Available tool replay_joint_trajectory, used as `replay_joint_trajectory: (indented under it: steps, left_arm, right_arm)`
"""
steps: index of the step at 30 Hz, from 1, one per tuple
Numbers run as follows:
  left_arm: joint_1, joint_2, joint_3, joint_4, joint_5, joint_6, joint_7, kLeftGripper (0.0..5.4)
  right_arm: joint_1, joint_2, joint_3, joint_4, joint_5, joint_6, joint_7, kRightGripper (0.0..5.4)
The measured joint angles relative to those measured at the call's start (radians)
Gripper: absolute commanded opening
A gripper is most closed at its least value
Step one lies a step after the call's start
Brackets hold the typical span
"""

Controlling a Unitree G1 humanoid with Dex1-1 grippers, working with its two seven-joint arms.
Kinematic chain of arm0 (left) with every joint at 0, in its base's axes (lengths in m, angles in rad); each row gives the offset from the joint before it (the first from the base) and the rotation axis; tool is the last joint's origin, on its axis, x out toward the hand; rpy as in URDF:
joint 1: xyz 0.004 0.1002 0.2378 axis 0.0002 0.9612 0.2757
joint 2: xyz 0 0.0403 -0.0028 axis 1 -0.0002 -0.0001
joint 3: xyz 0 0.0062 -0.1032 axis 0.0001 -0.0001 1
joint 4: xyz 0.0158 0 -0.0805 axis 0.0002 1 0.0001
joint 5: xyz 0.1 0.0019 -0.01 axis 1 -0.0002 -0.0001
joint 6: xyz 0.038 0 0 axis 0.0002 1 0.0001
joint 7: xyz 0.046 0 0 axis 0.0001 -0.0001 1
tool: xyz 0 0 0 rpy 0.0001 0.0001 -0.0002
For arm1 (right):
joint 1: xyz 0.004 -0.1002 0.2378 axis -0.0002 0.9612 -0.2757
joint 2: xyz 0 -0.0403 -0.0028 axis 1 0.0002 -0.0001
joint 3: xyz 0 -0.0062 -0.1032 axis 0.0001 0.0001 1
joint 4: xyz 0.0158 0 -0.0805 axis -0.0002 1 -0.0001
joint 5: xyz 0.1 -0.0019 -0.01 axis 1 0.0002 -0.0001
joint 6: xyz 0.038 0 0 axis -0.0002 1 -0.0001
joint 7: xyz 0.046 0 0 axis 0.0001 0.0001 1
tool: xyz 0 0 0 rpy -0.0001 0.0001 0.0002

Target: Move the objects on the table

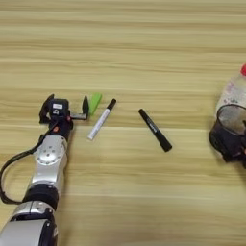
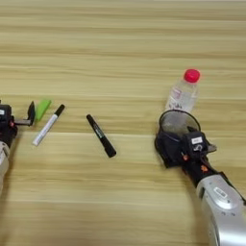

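Right gripper (image 2: pixel 178 144): closed around cup (image 2: pixel 175 126), just in front of bottle (image 2: pixel 183 92).
Left gripper (image 1: pixel 66 106): fingers spread, empty, one tip beside green block (image 1: pixel 94 101).
Markers: white marker (image 1: pixel 101 119), black marker (image 1: pixel 155 129) mid-table (image 1: pixel 125 48).

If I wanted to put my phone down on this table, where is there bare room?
The whole far half of the table, beyond the bottle, is bare, as is the near strip between the arms. It is crowded beside the left hand, with the green block and white marker, and around the right hand with its cup.
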Motion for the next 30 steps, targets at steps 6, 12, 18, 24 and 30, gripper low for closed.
replay_joint_trajectory:
  steps: [6, 12, 18, 24, 30]
  left_arm:
    - [0.0, 0.001, 0.002, 0.0, 0.0, 0.0, -0.002, 5.4]
    - [0.0, 0.004, 0.003, 0.0, -0.001, 0.0, -0.004, 5.4]
    - [0.0, 0.007, 0.004, 0.0, -0.001, 0.0, -0.005, 5.4]
    - [0.0, 0.007, 0.005, 0.001, -0.001, 0.0, -0.006, 5.4]
    - [0.0, 0.007, 0.006, 0.001, -0.002, 0.0, -0.008, 5.4]
  right_arm:
    - [0.027, -0.022, -0.043, 0.006, 0.003, 0.001, -0.019, 4.72]
    - [0.016, -0.058, -0.117, 0.066, 0.004, -0.002, -0.065, 4.72]
    - [0.008, -0.067, -0.142, 0.089, 0.003, 0.001, -0.1, 4.72]
    - [-0.051, -0.057, -0.159, 0.177, 0.027, -0.018, -0.123, 4.72]
    - [-0.134, -0.03, -0.155, 0.304, 0.043, -0.094, -0.126, 5.09]
